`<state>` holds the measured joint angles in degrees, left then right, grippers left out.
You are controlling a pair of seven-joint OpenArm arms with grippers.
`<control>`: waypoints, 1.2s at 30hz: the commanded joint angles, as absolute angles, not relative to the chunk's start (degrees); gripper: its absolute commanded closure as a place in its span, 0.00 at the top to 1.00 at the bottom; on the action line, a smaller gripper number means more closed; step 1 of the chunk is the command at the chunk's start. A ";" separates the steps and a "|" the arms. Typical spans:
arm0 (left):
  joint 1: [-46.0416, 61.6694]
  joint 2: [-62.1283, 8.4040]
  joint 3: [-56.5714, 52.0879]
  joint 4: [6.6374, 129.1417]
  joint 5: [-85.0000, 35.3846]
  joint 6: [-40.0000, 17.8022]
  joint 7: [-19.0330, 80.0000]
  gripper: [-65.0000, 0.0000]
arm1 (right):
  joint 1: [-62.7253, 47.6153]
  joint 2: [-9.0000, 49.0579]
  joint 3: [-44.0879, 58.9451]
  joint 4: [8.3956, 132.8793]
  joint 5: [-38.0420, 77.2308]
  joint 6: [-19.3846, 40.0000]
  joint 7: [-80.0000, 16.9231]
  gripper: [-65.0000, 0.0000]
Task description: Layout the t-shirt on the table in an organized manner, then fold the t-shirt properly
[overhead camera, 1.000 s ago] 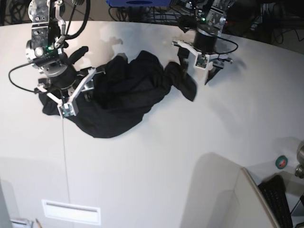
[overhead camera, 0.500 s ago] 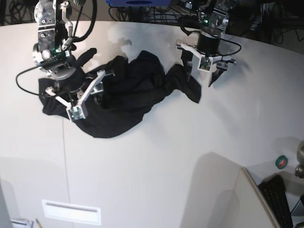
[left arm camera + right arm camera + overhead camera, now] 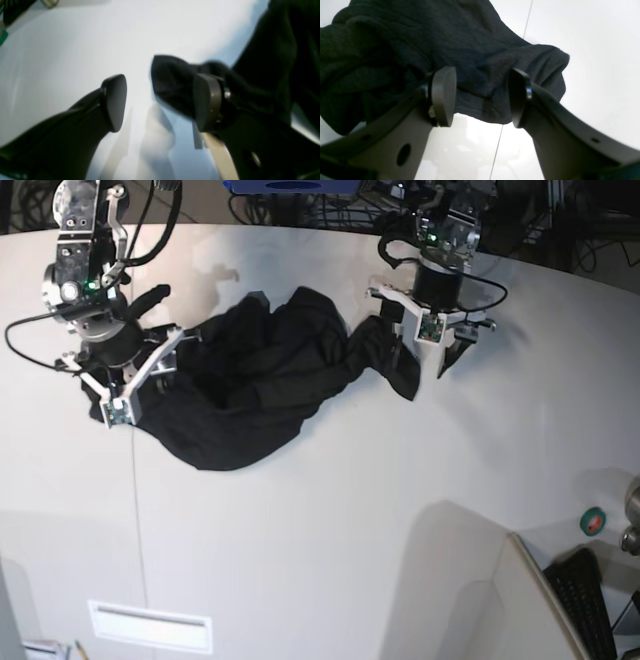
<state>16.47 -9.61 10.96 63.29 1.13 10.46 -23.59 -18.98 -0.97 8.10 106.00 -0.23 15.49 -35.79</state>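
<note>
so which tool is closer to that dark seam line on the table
Right. The right tool hovers open almost over the seam line, at the t-shirt's edge; the left tool sits at the shirt's opposite end.

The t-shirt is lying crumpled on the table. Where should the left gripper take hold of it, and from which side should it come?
Probably the loose end of the t-shirt that sticks out toward the left gripper. It is a narrow tongue lying on the table, apart from the bunched middle. The open jaws could straddle it from above, one finger already beside it.
</note>
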 commanded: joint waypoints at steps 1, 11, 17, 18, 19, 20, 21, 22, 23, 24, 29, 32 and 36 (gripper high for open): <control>17.01 -9.71 11.03 64.22 1.36 10.68 -25.27 0.61 | -18.77 -0.92 8.57 107.03 0.22 15.60 -34.51 0.48; 18.15 -8.31 8.92 62.99 1.36 10.86 -25.36 0.61 | -18.95 -0.92 9.54 107.03 0.22 15.60 -34.51 0.48; 18.15 -8.48 8.84 64.04 0.92 10.86 -25.27 0.61 | -18.24 -0.92 9.63 106.95 0.40 15.60 -34.51 0.48; 18.24 -8.48 8.84 64.04 0.92 10.86 -25.27 0.61 | -18.24 -0.92 9.71 106.95 0.40 15.60 -34.51 0.48; 18.33 -8.48 8.84 64.04 0.92 10.86 -25.27 0.61 | -18.24 -1.01 9.80 106.95 0.40 15.60 -34.42 0.48; 18.51 -8.57 8.84 64.04 0.92 10.86 -25.27 0.61 | -18.24 -1.10 9.89 106.95 0.40 15.60 -34.42 0.48; 18.59 -8.66 8.84 64.04 0.92 10.86 -25.27 0.61 | -18.24 -1.19 9.89 106.95 0.40 15.60 -34.42 0.48; 18.68 -8.66 8.84 64.04 0.92 10.86 -25.27 0.61 | -18.24 -1.36 9.89 106.95 0.40 15.60 -34.42 0.48; 18.68 -8.66 8.84 64.04 0.92 10.86 -25.27 0.60 | -18.33 -1.36 9.98 106.95 0.40 15.60 -34.51 0.48; 18.68 -8.66 8.84 64.04 0.92 10.86 -25.27 0.56 | -18.33 -1.36 9.80 106.95 0.40 15.60 -34.59 0.48; 18.68 -9.19 8.84 64.13 0.84 10.86 -25.27 0.19 | -18.59 -1.45 10.07 106.95 0.31 15.60 -34.77 0.48; 18.68 -9.54 8.84 64.13 0.84 10.86 -25.27 0.11 | -18.68 -1.01 10.07 106.95 0.22 15.60 -34.77 0.48; 18.68 -9.98 8.75 64.57 0.84 10.86 -25.27 0.22 | -18.68 -1.01 10.07 107.12 0.22 15.60 -34.77 0.48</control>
<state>18.61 -9.54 8.93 63.42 0.82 10.48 -23.68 -18.94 -1.13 9.80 106.00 -0.08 15.51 -35.99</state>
